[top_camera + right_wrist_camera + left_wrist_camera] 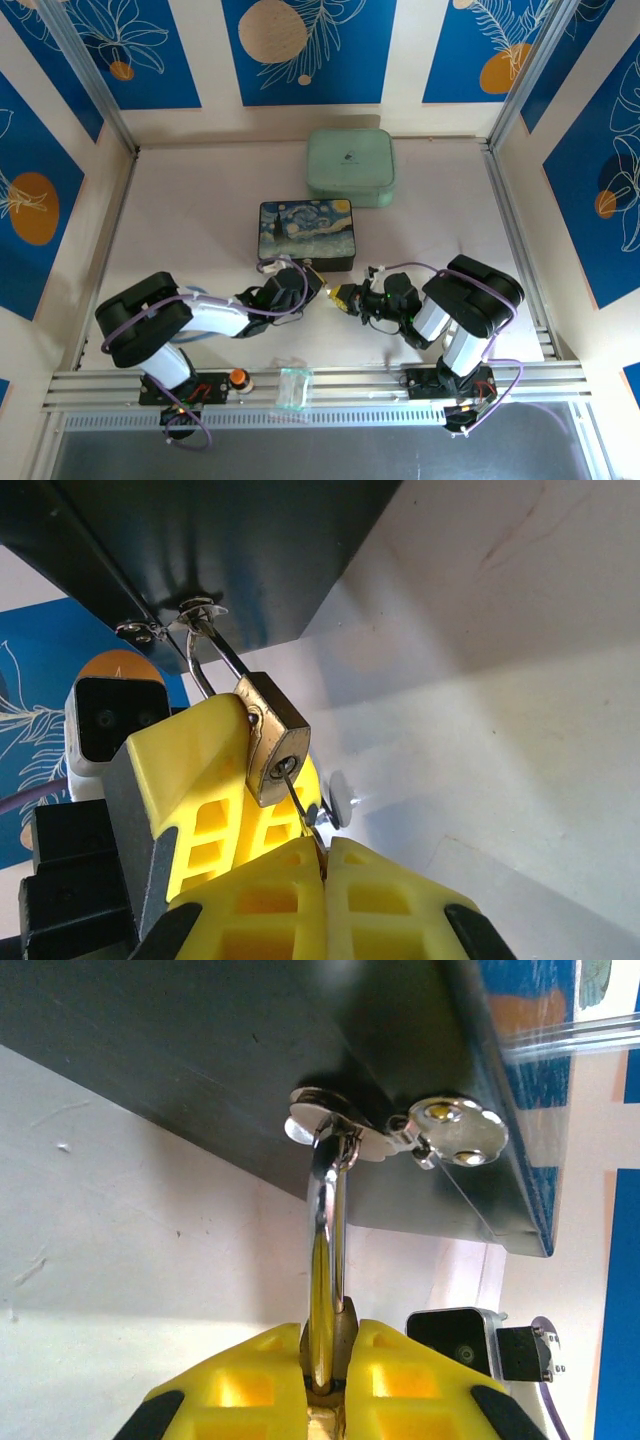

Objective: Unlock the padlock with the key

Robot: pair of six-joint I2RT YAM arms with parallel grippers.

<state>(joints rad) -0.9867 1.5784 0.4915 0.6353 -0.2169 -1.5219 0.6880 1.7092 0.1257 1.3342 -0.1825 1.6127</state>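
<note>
Padlock [272, 742]: small brass body hanging at the near wall of the painted tin box [306, 232], tilted, with its keyhole face turned toward the right wrist camera.
Shackle [325, 1230]: silver and thin, threaded through the hasp loop [322, 1125] on the dark wall of the box. Whether both legs are seated in the body cannot be told.
Key [299, 798]: thin grey blade with its tip in the keyhole, slanting down from there to the right fingers. The head is hidden between the pads.
Left gripper [328, 1370]: yellow fingers pressed against the padlock body from both sides, with the shackle rising out between them.
Right gripper [325, 865]: fingers pressed together, pinching the outer end of the key.
Arms, top view: both grippers meet just in front of the box's near edge, tips almost touching.
Table [200, 220]: pale surface. A green case [350, 167] sits just beyond the box.
Front rail: an orange button [238, 378] sits beside the left arm's base.
</note>
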